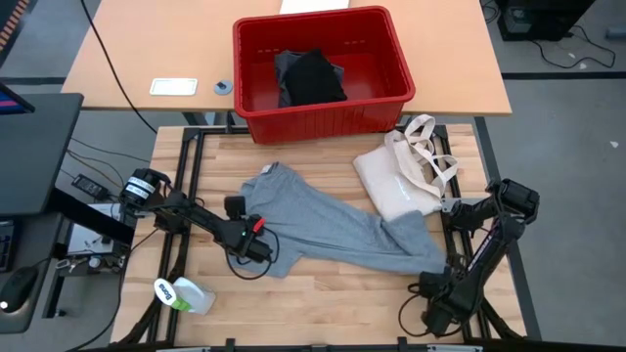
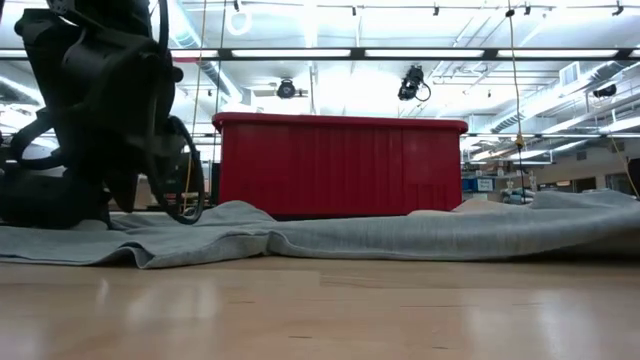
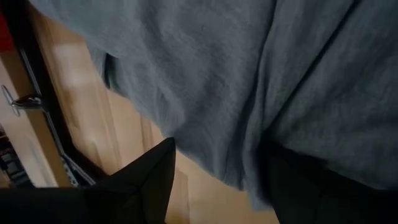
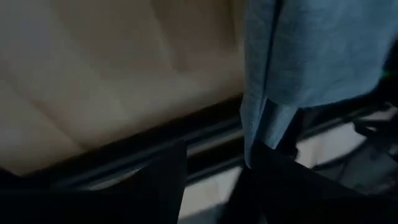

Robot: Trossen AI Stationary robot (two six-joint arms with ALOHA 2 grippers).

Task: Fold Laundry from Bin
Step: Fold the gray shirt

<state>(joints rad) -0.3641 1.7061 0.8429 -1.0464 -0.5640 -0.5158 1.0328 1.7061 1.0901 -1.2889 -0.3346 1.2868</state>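
Note:
The light grey T-shirt (image 1: 323,227) lies spread on the wooden table (image 1: 323,293), stretched from centre left to near right. My left gripper (image 1: 256,246) stands open at the shirt's near-left edge (image 3: 205,155), pointing steeply down. My right gripper (image 1: 433,282) stands open at the shirt's near-right end (image 4: 267,124), close to the table's edge. The red bin (image 1: 323,108) sits on the far table with a black garment (image 1: 311,78) inside. In the low view the shirt (image 2: 350,235) lies low in front of the bin (image 2: 340,165). My left gripper has the shirt's near-left edge (image 3: 273,155) lying over one finger, which the cloth mostly hides. The other finger (image 3: 149,180) stands clear over bare wood. The shirt rests on the table. My right gripper has a hemmed corner (image 4: 258,134) hanging against one finger (image 4: 280,180). The other finger (image 4: 155,186) is clear of the cloth.
A cream canvas tote bag (image 1: 406,176) lies on the table's right, touching the shirt. A white and green bottle (image 1: 184,294) lies at the near-left corner. Black frame rails (image 1: 191,186) edge the table. Bare wood shows along the near side.

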